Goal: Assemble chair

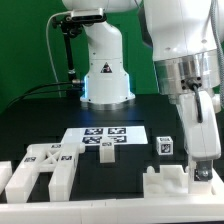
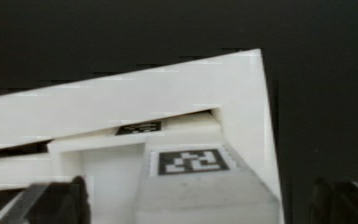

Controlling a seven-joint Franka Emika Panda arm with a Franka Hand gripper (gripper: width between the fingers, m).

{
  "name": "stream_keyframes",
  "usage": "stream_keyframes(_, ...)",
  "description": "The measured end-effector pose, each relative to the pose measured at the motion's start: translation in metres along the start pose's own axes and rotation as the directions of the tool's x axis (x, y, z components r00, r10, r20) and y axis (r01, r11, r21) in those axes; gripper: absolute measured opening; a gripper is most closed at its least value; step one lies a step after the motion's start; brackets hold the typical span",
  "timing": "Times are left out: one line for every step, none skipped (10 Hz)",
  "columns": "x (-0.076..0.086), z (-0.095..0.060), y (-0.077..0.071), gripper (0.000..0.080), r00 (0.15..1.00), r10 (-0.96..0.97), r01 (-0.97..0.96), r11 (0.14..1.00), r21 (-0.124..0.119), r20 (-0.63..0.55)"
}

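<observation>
Black tabletop (image 1: 40,115), chair parts lying loose, gripper (image 2: 202,192) spread wide and holding nothing.
Wrist view: the two fingers (image 2: 60,200) stand far apart on either side of a tagged white chair piece (image 2: 140,110), and one finger is clearly off its edge, so there is no grip. Exterior view: the arm comes down at that view's right, just beside a notched white piece (image 1: 165,185) at the table's front edge. A slotted frame (image 1: 45,172) lies at the front on that view's left, well apart. A small tagged block (image 1: 165,145) sits between the marker board (image 1: 105,135) and the arm. The robot base (image 1: 105,75) is behind.
</observation>
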State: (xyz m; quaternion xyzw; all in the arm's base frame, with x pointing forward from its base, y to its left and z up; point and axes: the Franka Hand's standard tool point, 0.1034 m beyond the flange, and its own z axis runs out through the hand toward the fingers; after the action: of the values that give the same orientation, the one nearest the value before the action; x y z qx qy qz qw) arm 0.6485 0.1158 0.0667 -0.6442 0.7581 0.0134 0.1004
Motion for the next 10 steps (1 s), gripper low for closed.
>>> stream_keyframes(0.004, -0.012, -0.002, 0.0644, 0.995, -0.098, 0.098, 0.995, 0.001, 0.004)
stream_keyframes(0.016, -0.031, -0.003, 0.0644, 0.986, -0.165, 0.164, 0.986, 0.018, 0.005)
stream_keyframes(0.028, -0.046, -0.003, 0.0649, 0.986, -0.164, 0.164, 0.986, 0.033, 0.010)
stream_keyframes(0.026, -0.041, 0.001, 0.0649, 0.987, -0.161, 0.161, 0.987, 0.024, 0.010)
stream_keyframes(0.024, -0.038, 0.002, 0.0649, 0.985, -0.170, 0.170, 0.985, 0.020, 0.009)
stream_keyframes(0.024, -0.039, 0.001, 0.0649, 0.985, -0.170, 0.170, 0.985, 0.022, 0.009)
stream_keyframes(0.024, -0.038, 0.001, 0.0649, 0.985, -0.171, 0.171, 0.985, 0.021, 0.008)
stream_keyframes(0.024, -0.038, 0.002, 0.0649, 0.985, -0.173, 0.172, 0.985, 0.021, 0.008)
stream_keyframes(0.025, -0.039, 0.001, 0.0649, 0.981, -0.196, 0.196, 0.980, 0.022, 0.008)
stream_keyframes(0.029, -0.042, 0.001, 0.0649, 0.962, -0.272, 0.272, 0.962, 0.026, 0.005)
